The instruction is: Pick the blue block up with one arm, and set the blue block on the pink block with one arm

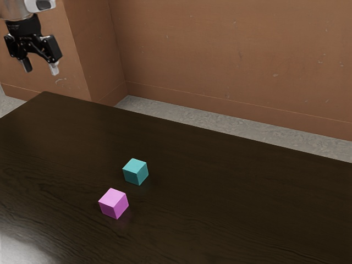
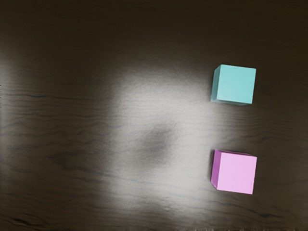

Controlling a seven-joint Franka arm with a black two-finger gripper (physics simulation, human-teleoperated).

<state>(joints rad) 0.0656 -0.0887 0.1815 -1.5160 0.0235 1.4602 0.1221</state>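
Observation:
A teal-blue block (image 1: 135,171) rests on the dark wooden table (image 1: 231,209), near its middle. A pink block (image 1: 113,203) lies just in front of it, toward the exterior view's lower left, a small gap apart. My gripper (image 1: 39,67) hangs high at the exterior view's upper left, far above and away from both blocks, open with nothing between its fingers. From the hand's camera, the blue block (image 2: 234,84) and the pink block (image 2: 235,172) lie side by side on the table, off to one side of the spot under my hand.
Brown walls (image 1: 231,49) stand behind the table, with a strip of grey floor (image 1: 247,129) along their base. A bright glare patch (image 2: 154,139) lies on the table under the hand.

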